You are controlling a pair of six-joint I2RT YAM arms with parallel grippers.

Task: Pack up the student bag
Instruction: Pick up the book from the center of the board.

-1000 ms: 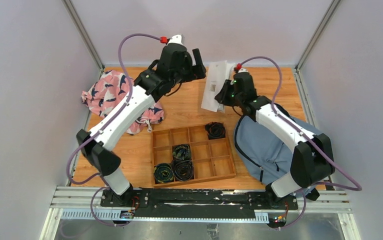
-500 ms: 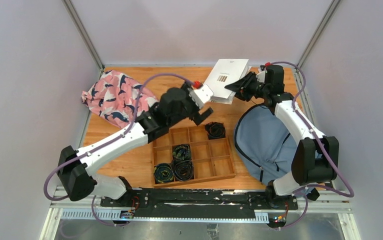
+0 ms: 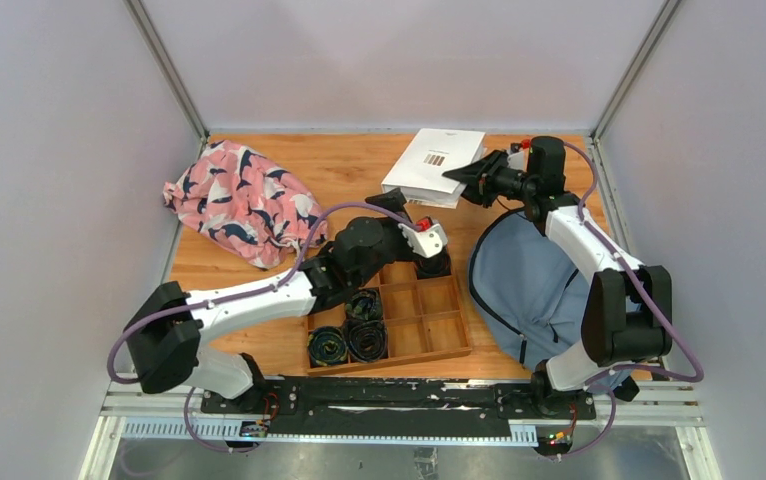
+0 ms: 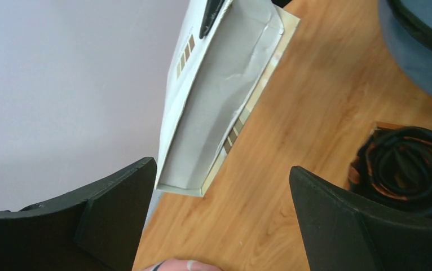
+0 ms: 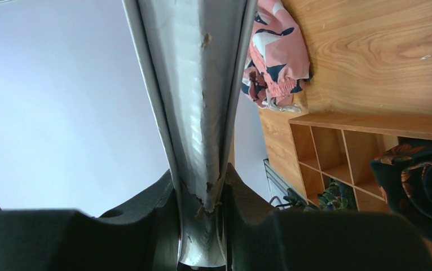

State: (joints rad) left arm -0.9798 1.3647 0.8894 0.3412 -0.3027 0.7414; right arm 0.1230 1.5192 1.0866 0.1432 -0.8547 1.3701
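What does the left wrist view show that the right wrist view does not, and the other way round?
Only the left wrist view: the bag and the open left claw. Only the right wrist view: empty cells of the tray. Both: the pink cloth, the book gripped by the right claw, the table and a dark roll in the tray.

The student bag [image 3: 524, 285] is slate-blue, the cloth [image 3: 234, 200] pink with navy-and-white shapes, the book [image 3: 429, 160] white.
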